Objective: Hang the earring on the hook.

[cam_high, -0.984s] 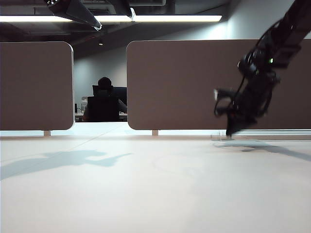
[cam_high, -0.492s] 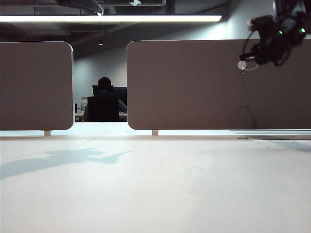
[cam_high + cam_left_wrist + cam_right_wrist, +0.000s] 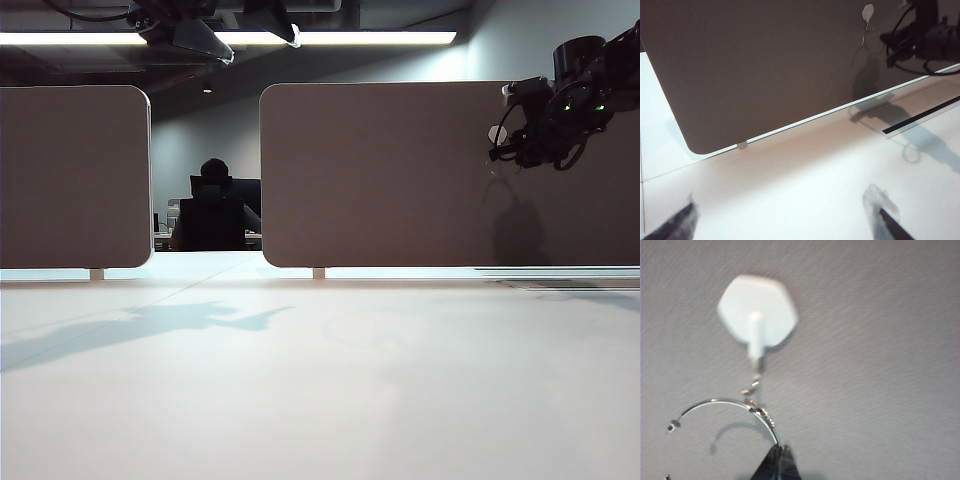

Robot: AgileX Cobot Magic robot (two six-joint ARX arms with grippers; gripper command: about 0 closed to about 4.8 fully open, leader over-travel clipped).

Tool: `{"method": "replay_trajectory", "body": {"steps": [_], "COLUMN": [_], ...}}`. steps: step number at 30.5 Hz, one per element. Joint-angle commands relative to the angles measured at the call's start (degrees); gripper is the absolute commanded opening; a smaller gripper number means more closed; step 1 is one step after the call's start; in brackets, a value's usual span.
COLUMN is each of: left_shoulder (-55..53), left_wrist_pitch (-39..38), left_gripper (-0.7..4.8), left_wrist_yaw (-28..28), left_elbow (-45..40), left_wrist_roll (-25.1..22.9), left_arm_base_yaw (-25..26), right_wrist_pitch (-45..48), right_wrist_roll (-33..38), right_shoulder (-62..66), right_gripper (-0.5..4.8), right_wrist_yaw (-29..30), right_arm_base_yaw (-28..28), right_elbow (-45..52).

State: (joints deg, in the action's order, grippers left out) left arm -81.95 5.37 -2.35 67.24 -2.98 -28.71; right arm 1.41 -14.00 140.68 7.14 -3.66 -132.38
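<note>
The hook [image 3: 757, 310] is a pale hexagonal button on the grey panel, with a thin metal hook [image 3: 756, 380] hanging below it. The earring [image 3: 715, 400], a thin silver wire hoop, is held by its side just under that hook, its upper arc touching the hook's tip. My right gripper [image 3: 780, 452] is shut on the earring. In the exterior view it [image 3: 503, 150] hovers high at the right panel, beside the hook [image 3: 497, 133]. My left gripper [image 3: 782, 210] is open and empty above the white table, and shows at the exterior view's upper edge [image 3: 235, 35].
Two grey partition panels [image 3: 380, 170] stand at the back of the white table [image 3: 320, 380], with a gap between them where a seated person [image 3: 213, 205] shows. A dark slot strip [image 3: 920, 117] lies at the panel's foot.
My right gripper has lifted from the table surface up to the hook on the panel, carrying the earring. The left arm has shifted slightly at the top of the view.
</note>
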Motion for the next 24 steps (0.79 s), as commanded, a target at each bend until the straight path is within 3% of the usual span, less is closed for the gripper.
{"method": "replay_trajectory", "body": {"steps": [1,13,18,24], "left_shoulder": [0.3,0.3,0.3,0.2], "left_wrist_pitch": [0.7,0.3,0.4,1.6], "left_gripper": [4.79,4.79,4.79,4.79], "left_wrist_yaw": [0.0,0.2,0.2,0.2], "left_elbow": [0.3,0.3,0.3,0.3], "left_wrist_roll": [0.0,0.0,-0.1,-0.2], "left_arm_base_yaw": [0.0,0.0,0.0,0.0], "right_wrist_pitch": [5.3,6.4,5.7,6.1], "right_wrist_roll": [-0.2,-2.6,-4.4,-5.6], "right_shoulder": [0.8,-1.2,-1.4,-1.3], "right_gripper": [-0.03,-0.03,-0.03,-0.03], "right_wrist_yaw": [0.4,-0.2,-3.4,-1.8], "right_arm_base_yaw": [1.3,2.3,1.0,-0.1], "right_elbow": [-0.3,-0.4,-0.4,-0.3]}}
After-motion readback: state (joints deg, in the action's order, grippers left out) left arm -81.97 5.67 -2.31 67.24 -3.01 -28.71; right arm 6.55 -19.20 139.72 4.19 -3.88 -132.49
